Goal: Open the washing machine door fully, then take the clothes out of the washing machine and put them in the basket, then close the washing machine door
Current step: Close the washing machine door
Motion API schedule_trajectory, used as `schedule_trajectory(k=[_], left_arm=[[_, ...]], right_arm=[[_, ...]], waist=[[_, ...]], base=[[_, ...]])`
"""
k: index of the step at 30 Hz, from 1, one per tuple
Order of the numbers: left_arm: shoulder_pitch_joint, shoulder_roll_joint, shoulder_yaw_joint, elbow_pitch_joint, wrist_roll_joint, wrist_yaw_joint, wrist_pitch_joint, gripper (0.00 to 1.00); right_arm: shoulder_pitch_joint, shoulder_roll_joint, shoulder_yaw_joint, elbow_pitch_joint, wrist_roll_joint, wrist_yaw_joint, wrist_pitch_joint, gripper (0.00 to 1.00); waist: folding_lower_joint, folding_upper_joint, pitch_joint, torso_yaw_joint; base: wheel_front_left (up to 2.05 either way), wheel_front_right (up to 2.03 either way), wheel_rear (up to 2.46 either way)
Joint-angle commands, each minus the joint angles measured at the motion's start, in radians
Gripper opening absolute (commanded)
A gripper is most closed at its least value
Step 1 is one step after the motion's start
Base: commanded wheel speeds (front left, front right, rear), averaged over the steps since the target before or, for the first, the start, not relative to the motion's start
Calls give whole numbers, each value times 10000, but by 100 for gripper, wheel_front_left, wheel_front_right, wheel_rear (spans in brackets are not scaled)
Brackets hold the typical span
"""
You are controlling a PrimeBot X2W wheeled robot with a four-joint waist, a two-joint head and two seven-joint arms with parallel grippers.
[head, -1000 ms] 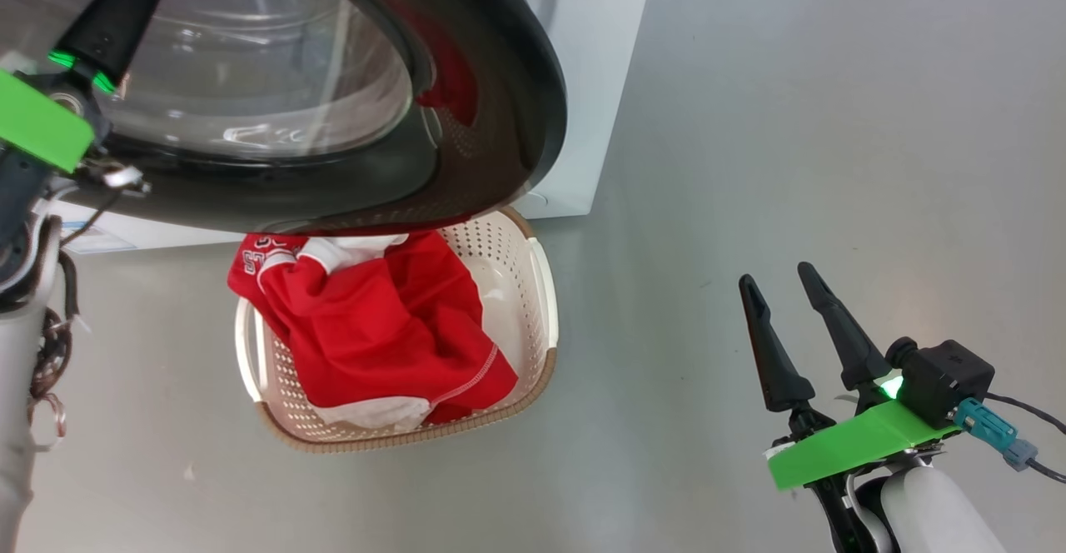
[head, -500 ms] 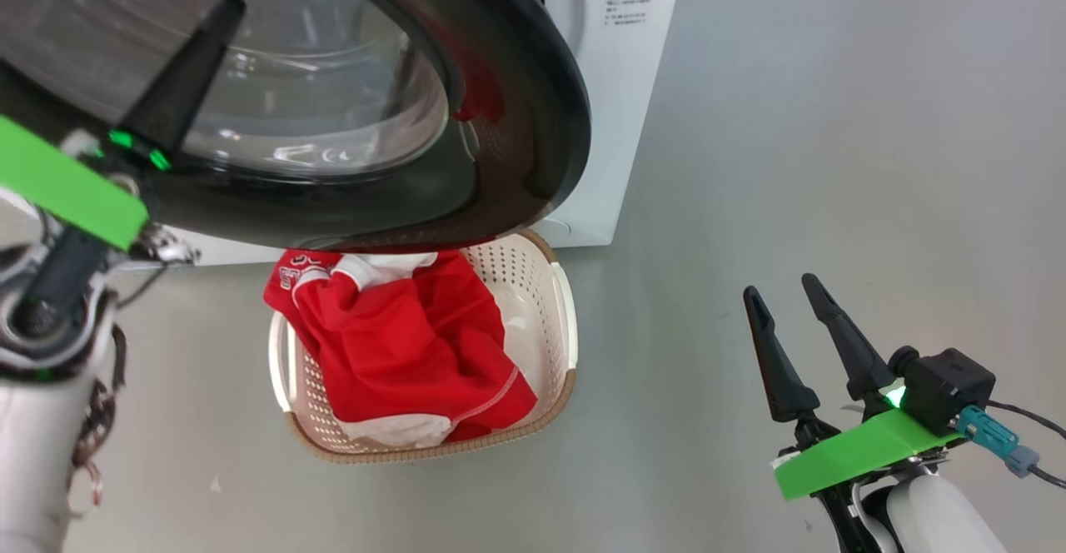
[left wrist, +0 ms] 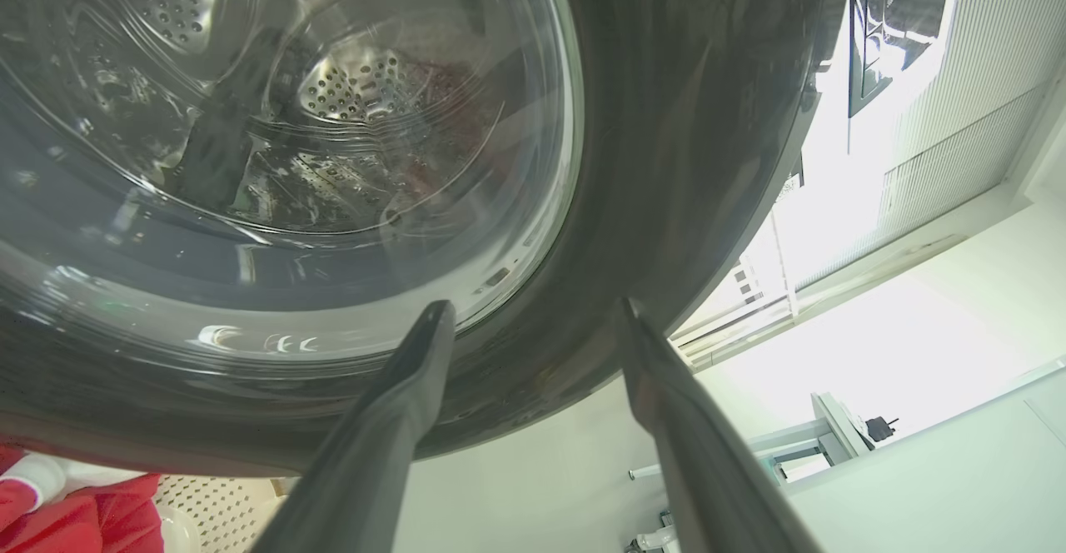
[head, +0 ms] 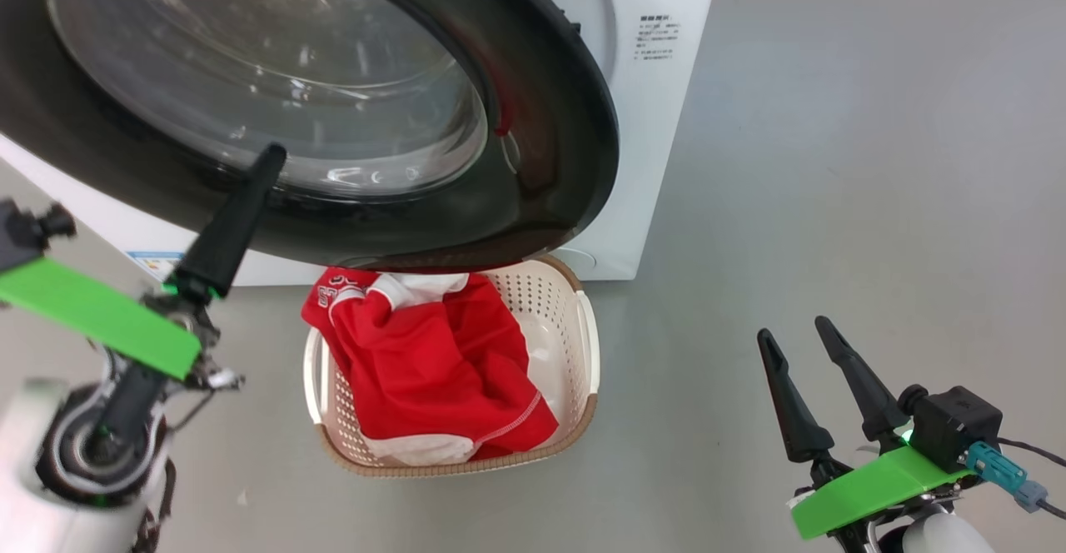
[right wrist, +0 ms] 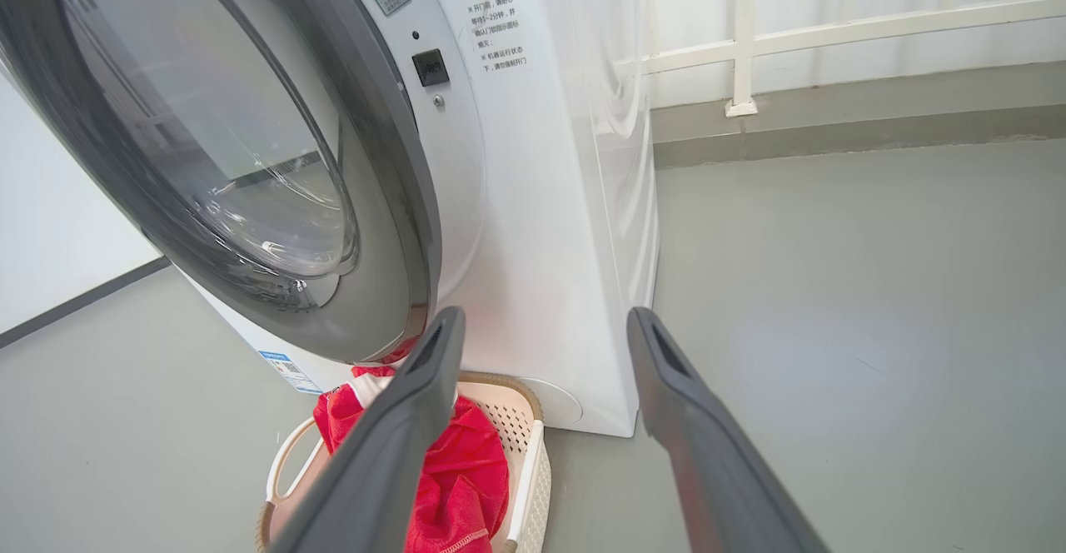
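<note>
Fingers on left gripper [left wrist: 533, 311] spread, empty; right gripper [head: 793, 330] fingers spread too, empty, over floor [head: 833, 161] well to right. I see white washing machine [head: 666, 120], washing machine door [head: 575, 161] close before left fingertips, overhanging basket [head: 583, 345] on floor; red clothes [head: 425, 361] piled in basket.

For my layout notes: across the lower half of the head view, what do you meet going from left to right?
left gripper → basket with the clothes in it → right gripper
</note>
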State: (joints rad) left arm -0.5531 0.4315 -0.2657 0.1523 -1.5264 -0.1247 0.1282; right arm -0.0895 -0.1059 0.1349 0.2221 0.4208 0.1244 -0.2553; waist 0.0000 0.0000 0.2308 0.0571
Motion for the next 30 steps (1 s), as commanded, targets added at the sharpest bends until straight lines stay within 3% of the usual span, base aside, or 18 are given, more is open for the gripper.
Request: schedule_trajectory(k=[1, 12, 30], left_arm=[[110, 458, 377, -297, -92, -60, -159, 100], [2173, 623, 303, -506, -62, -60, -1257, 100], [3864, 739, -268, 431, 362, -60, -2943, 100]], right_arm=[[81, -115, 168, -246, -79, 63, -65, 100], [637, -239, 38, -265, -94, 63, -65, 100], [1050, -361, -99, -212, -30, 63, -65, 100]], waist=[[0, 0, -122, 90], [0, 0, -594, 245], [0, 0, -825, 243]], base=[[0, 0, 0], [0, 0, 0], [0, 0, 0]])
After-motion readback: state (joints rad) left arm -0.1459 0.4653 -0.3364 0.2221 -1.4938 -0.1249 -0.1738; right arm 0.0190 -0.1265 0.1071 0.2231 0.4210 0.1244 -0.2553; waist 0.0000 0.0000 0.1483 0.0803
